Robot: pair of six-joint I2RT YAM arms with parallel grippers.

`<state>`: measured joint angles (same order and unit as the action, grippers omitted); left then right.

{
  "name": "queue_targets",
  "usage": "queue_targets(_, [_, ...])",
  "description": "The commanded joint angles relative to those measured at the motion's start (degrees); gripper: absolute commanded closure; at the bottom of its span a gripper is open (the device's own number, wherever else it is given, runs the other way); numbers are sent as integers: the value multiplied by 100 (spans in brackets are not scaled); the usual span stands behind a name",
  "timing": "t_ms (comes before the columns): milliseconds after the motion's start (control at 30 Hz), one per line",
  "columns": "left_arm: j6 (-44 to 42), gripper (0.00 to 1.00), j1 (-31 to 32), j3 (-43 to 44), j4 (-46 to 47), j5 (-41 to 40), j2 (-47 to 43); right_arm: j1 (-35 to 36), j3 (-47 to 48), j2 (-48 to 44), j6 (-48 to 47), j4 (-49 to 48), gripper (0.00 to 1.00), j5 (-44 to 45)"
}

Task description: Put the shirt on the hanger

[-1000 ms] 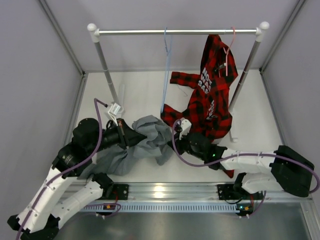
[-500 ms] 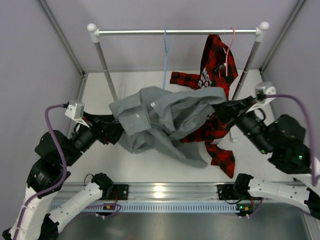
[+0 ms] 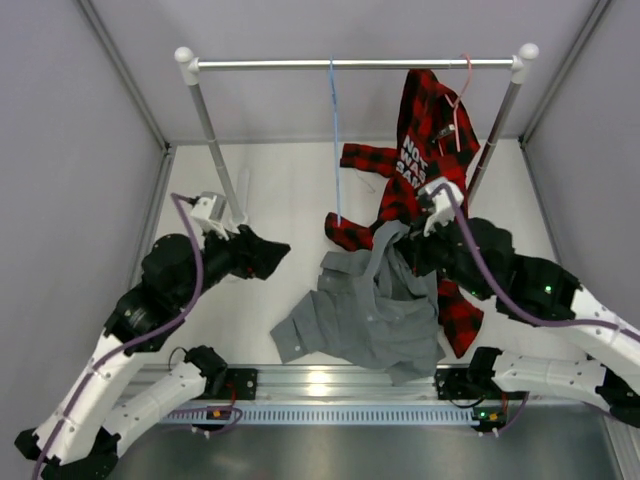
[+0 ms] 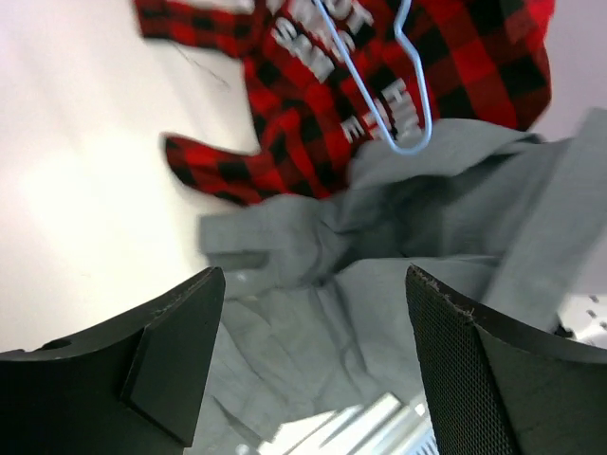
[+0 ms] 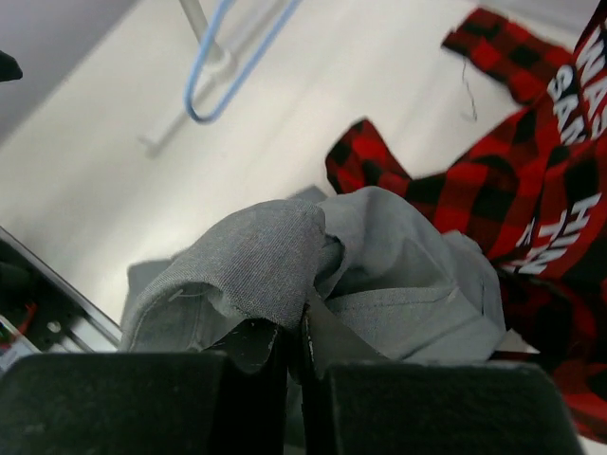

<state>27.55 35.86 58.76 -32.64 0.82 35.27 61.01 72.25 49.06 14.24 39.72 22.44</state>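
Dangling from right fingers [image 5: 275, 343], shirt [image 3: 375, 315] trails toward near edge

shirt [image 3: 375, 322] on table [image 3: 280, 190], hanger [image 3: 335, 140] on rail [image 3: 270, 64] behind, other shirt [image 3: 425, 150] right

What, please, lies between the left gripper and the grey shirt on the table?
Nothing does: in the top external view, only a bare strip of white table separates the open left gripper from the shirt.
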Motion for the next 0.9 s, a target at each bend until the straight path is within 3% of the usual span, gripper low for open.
queue_targets(0, [706, 19, 9, -548, 896, 1372, 270, 95, -193, 77, 500, -8, 100, 199])
queue_targets(33, [1134, 18, 9, -828, 1988, 1864, 262, 95, -246, 217, 631, -43, 100, 295])
queue_targets(100, [1646, 18, 114, -1699, 3092, 2674, 270, 86, -255, 411, 746, -88, 100, 524])
queue_targets(167, [1868, 16, 507, -2147, 3964, 2705, 323, 121, -220, 709, 878, -114, 100, 717])
queue_targets(367, [1297, 15, 1914, -2571, 4082, 984, 367, 332, -202, 1229, 1248, -114, 100, 1315])
queue_targets(467, [1227, 18, 2284, -2957, 4317, 148, 332, 402, -176, 1413, 1274, -184, 100, 1220])
queue_targets(533, [1061, 18, 2469, -3351, 5082, -307, 437, 446, -185, 1457, 1187, -394, 100, 983])
queue_targets(633, [945, 18, 2759, -3502, 5136, -1142, 867, 508, -185, 1405, 1090, -632, 99, 763])
queue_targets(733, [884, 15, 2786, -3792, 5513, -1208, 1166, 543, -176, 1273, 993, -685, 98, 736])
queue_targets(867, [604, 9, 2786, -4275, 6707, -428, 1316, 534, -308, 1080, 696, -887, 98, 490])
